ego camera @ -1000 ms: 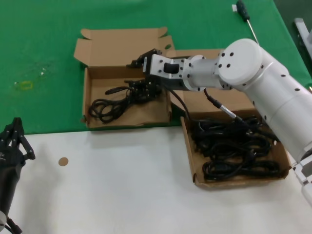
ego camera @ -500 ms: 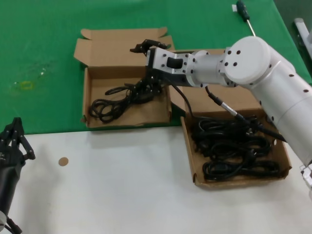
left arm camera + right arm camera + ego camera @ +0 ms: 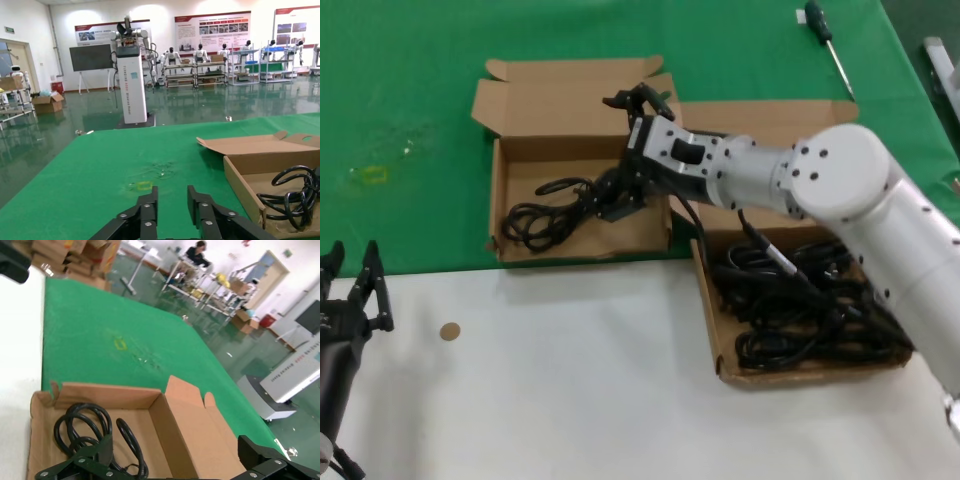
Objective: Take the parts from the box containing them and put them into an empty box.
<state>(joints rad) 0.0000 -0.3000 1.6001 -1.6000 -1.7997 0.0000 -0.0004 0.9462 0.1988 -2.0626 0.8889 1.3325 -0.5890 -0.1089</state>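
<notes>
The smaller box (image 3: 570, 100) lies on the green mat with one looped black cord (image 3: 545, 210) in it. My right gripper (image 3: 625, 152) hovers open over that box's right end, one finger by the cord, the other over the lid. In the right wrist view the jaws (image 3: 175, 445) are spread wide with nothing between them, and the cord (image 3: 85, 425) lies on the box floor (image 3: 50, 455). The wider box (image 3: 718, 340) to the right holds several tangled cords (image 3: 790, 310). My left gripper (image 3: 350, 290) waits open at the near left (image 3: 171, 205), with the smaller box (image 3: 240, 175) and cord (image 3: 292, 192) off to its side.
A screwdriver (image 3: 825, 35) lies on the green mat at the far right. A small brown disc (image 3: 449, 331) sits on the white table near my left arm. A yellowish mark (image 3: 370, 175) shows on the mat at the left.
My right gripper has let go of the cord in the smaller box, turned and spread wide open. The left gripper's fingers have moved apart.
</notes>
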